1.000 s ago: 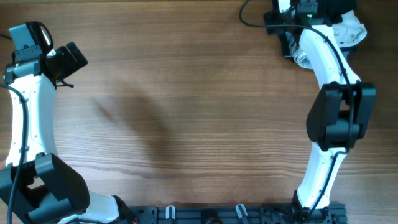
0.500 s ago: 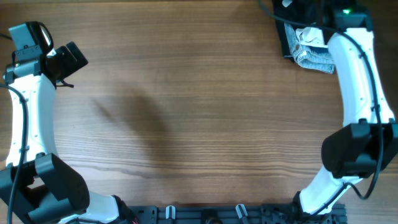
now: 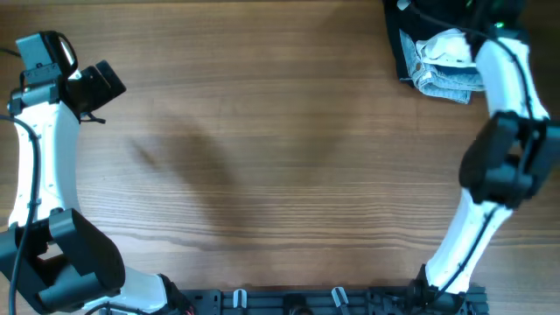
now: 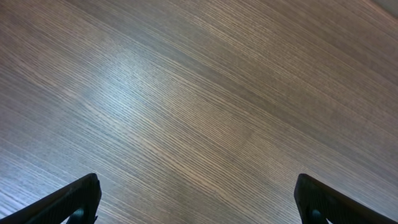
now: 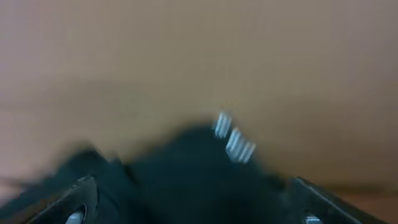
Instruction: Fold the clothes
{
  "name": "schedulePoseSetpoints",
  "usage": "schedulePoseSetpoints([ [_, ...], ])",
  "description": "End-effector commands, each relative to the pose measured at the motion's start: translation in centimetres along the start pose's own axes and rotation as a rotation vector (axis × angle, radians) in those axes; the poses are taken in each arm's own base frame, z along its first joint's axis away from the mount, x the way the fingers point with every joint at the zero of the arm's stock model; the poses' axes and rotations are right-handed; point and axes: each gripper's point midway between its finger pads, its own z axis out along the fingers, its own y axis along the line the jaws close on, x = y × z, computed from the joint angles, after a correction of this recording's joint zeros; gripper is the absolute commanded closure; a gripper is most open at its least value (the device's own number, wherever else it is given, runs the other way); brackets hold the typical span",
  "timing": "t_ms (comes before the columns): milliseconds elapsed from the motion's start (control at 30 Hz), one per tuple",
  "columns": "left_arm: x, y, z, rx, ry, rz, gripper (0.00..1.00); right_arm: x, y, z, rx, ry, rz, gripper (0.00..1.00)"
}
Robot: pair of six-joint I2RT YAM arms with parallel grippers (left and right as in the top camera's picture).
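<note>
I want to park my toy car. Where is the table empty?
The middle of the table is bare wood, from the left arm across to the right arm. It's crowded only in the far right corner, where the clothes are piled.

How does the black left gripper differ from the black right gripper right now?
The black left gripper hangs above bare wood-grain table; the black right gripper hangs above dark fabric. The left gripper's wrist view is sharp; the right gripper's is blurred. Both stand wide open.
</note>
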Motion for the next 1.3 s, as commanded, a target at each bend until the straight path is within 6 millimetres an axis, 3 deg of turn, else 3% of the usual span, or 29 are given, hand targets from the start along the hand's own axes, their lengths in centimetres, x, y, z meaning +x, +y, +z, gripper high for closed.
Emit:
schedulePoseSetpoints([
  [0,0.0,-0.3,0.4,0.014,0.010,0.009,0.00,11.5,0.8,4.1,-0.050,0.205,0.154,0.05],
  [133,0.0,-0.3,0.4,0.013,0.009,0.009,0.00,21.8,3.2,5.4,-0.132,0.408,0.241,0.05],
  [267,0.0,-0.3,0.4,0.014,0.009,0.009,0.00,28.8,5.5,5.2,-0.175,0.561,0.298,0.04],
  [367,0.0,-0.3,0.4,0.014,0.009,0.009,0.00,30.8,6.3,4.9,-0.184,0.610,0.324,0.04],
  [467,0.0,-0.3,0.4,0.014,0.009,0.009,0.00,30.3,6.4,4.8,-0.186,0.608,0.324,0.03],
  [567,0.1,-0.3,0.4,0.013,0.013,0.009,0.00,28.6,6.5,4.4,-0.203,0.595,0.326,0.01],
  [667,0.3,-0.2,0.4,0.011,0.020,0.009,0.00,25.3,6.1,3.7,-0.205,0.568,0.319,0.01],
  [767,0.5,-0.1,0.3,0.008,0.029,0.009,0.00,20.1,5.5,2.2,-0.202,0.522,0.308,0.00],
  [900,0.5,-0.1,0.3,0.008,0.030,0.009,0.00,11.2,4.4,-1.1,-0.204,0.410,0.230,0.00],
  [967,0.5,-0.1,0.3,0.008,0.030,0.009,0.00,7.7,4.1,-2.7,-0.201,0.360,0.192,0.00],
  [1133,0.5,-0.1,0.3,0.008,0.029,0.009,0.00,0.4,2.8,-7.0,-0.152,0.248,0.137,0.00],
  [1200,0.5,-0.1,0.4,0.007,0.030,0.009,0.00,-3.1,2.5,-9.6,-0.137,0.188,0.125,0.00],
  [1267,0.5,-0.1,0.3,0.008,0.030,0.009,0.00,-5.1,2.8,-11.4,-0.149,0.157,0.120,0.00],
])
